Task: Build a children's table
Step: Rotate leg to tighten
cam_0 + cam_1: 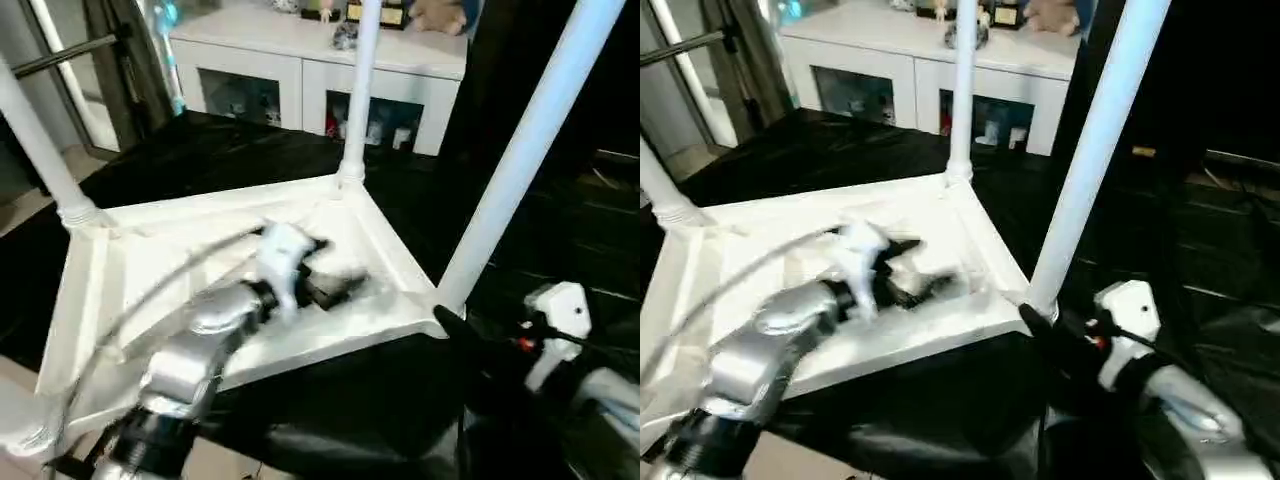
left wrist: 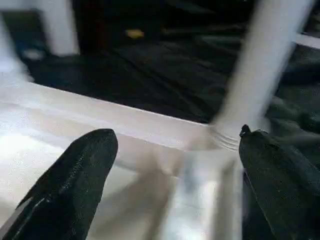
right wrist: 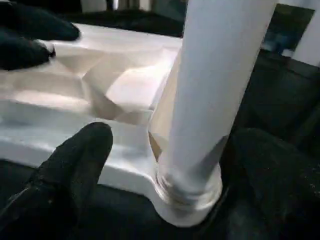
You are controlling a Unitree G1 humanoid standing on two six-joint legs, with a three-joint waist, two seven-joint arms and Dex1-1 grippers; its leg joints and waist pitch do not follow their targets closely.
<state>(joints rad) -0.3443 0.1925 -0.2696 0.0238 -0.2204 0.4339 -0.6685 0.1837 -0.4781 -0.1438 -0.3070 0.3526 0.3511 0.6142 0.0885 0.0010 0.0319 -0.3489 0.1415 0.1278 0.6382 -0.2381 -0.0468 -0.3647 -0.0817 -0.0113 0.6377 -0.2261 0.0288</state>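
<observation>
Here, in the left eye view, the children's table (image 1: pixel 130 270) is seen lying upside down on a black-covered floor (image 1: pixel 220 150), its ribbed underside facing up and white legs rising from the corner sockets. One leg (image 1: pixel 525 150) stands at the near right corner, another (image 1: pixel 358 95) at the far corner and a third (image 1: pixel 35 140) at the left. The left pincer (image 1: pixel 335 288) is held over the underside, its silver forearm reaching in from below. A white glass-door cabinet (image 1: pixel 310 75) stands behind.

In the right eye view, the right pincer (image 1: pixel 1040 335) is placed just beside the base of the near right leg.

In the left wrist view, the left pincer's two black fingers (image 2: pixel 75 180) are spread wide with nothing between them, the table's rim and a leg's base lying beyond.

In the right wrist view, the right pincer's fingers (image 3: pixel 75 170) are set wide apart on either side of the leg's foot at its socket (image 3: pixel 187 200); whether they touch it cannot be told.
</observation>
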